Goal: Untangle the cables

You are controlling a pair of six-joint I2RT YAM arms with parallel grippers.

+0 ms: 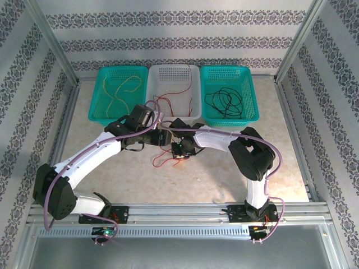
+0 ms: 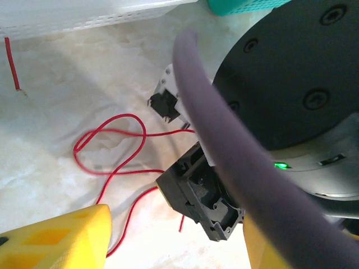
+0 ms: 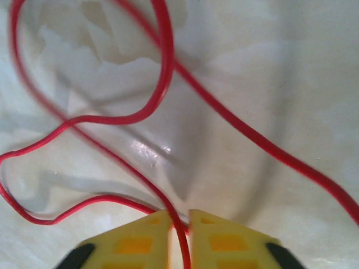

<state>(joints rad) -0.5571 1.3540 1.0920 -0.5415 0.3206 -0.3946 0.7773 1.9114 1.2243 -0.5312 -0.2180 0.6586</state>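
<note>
**Slack before pull on the red cable**

Work sits mid-table point(image 1: 224, 174). At the far edge, the left basket point(image 1: 100, 115) holds a yellow cable point(image 1: 120, 89), the white basket point(image 1: 193, 84) red strands, and the right basket point(image 1: 252, 92) a black cable point(image 1: 224, 101). Both arms meet at the centre. There the left gripper point(image 2: 176, 230) stands spread with nothing between its fingers, just beside the loops. The right gripper point(image 3: 180, 224) is pinched on the red cable point(image 3: 166, 50), which lies looped on the table and crosses itself. My read: lift slowly and watch the crossing. If a loop tightens, let the left gripper pin it rather than tugging harder.
</note>
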